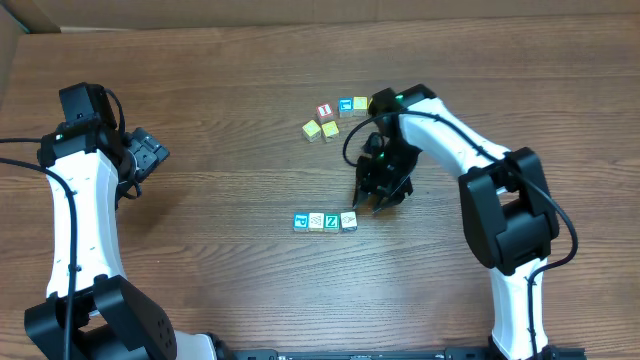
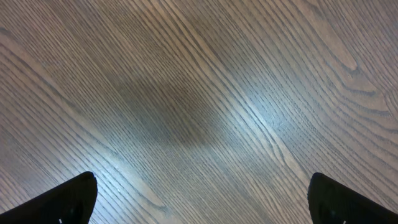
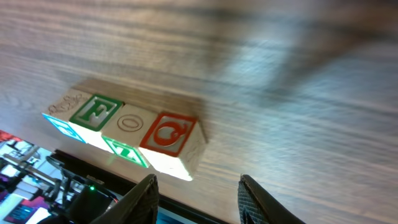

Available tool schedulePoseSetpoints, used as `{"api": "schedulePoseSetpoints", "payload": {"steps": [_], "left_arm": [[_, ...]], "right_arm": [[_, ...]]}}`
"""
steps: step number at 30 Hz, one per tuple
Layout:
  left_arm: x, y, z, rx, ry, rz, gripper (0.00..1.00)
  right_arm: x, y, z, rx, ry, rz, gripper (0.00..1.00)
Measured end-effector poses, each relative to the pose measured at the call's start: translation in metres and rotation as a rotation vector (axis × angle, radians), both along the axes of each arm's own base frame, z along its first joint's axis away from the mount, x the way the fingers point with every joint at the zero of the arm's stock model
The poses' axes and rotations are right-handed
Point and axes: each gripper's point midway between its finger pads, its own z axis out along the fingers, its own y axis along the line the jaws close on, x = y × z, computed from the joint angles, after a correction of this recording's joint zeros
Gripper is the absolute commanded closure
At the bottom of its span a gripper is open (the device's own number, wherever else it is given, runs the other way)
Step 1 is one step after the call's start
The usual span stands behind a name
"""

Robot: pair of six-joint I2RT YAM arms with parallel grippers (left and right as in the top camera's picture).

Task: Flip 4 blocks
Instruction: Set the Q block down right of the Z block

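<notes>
Fingers [image 3: 144, 198] of the right gripper [image 1: 378, 206] parted, nothing between them, right beside the row of blocks [image 1: 324, 221].
Over on the other side, the left gripper [image 2: 202, 205] is spread wide and empty above the table [image 2: 199, 74]. The row sits just below centre in the overhead view: four small wooden cubes touching side by side, long axis running left to right across the frame, right end just beside the right gripper's tips. Left to right we have the blue-faced block [image 1: 300, 221], the pale patterned block [image 1: 316, 221], the teal Z block [image 1: 331, 221] and the cream-topped block [image 1: 348, 220]. Right wrist view: row slants upper left to lower right, red face nearest the fingers, green letter face farther along.
</notes>
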Motion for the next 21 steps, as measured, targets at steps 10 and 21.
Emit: {"api": "schedulePoseSetpoints", "payload": {"steps": [10, 21], "left_arm": [[0.000, 0.000, 0.000, 0.000, 0.000, 0.000, 0.00], [0.000, 0.000, 0.000, 0.000, 0.000, 0.000, 0.00]], "right_arm": [[0.005, -0.012, -0.005, -0.044, -0.032, 0.022, 0.96], [-0.008, -0.015, -0.023, -0.063, -0.014, 0.038, 0.96]]}}
